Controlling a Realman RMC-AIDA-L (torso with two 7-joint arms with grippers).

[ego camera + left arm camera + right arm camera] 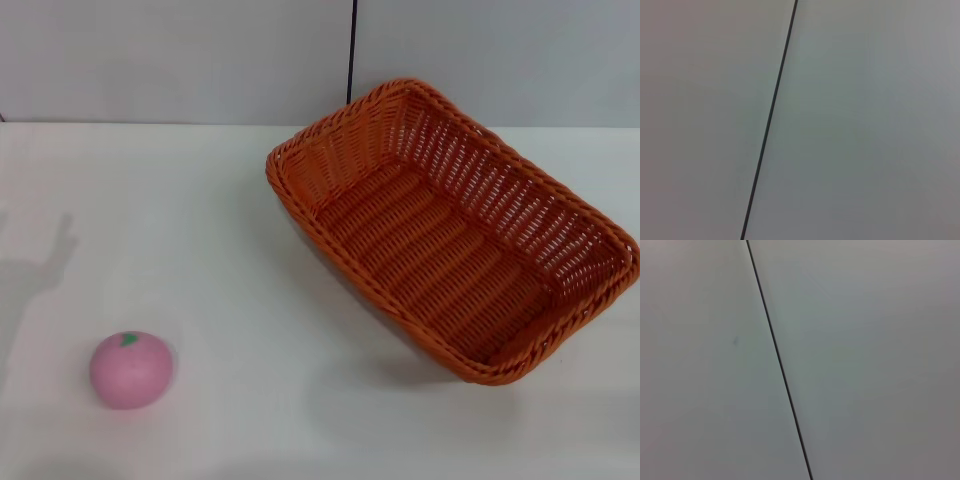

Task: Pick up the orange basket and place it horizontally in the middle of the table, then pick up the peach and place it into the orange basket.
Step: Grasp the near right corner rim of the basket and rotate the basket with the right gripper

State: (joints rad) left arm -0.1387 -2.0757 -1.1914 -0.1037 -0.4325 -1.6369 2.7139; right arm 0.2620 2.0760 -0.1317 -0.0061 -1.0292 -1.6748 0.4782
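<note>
**Status: nothing done yet, both steps open**

We see the orange basket (pixel 455 235) sitting on the right half of the table (pixel 230 250), skewed on a diagonal: one corner points to the far wall, the opposite one to the near right edge. It is empty. So it is neither centred nor lying horizontal, and step one is not done as we judge it.

The peach (pixel 131 370) sits near the front left of the table, well apart from the basket, leaf mark up. Step two is untouched.

Neither arm shows in the head view. Both wrist cameras show only a plain grey wall (pixel 865 125) with a dark seam (pixel 771 115) running across, so we read both arms as parked off the table. We cannot tell the state of either hand; no fingers are visible anywhere, and nothing is being held that we can see.

Left to do, as we judge: grab the basket, turn and shift it to centre, then fetch the peach and drop it in.
</note>
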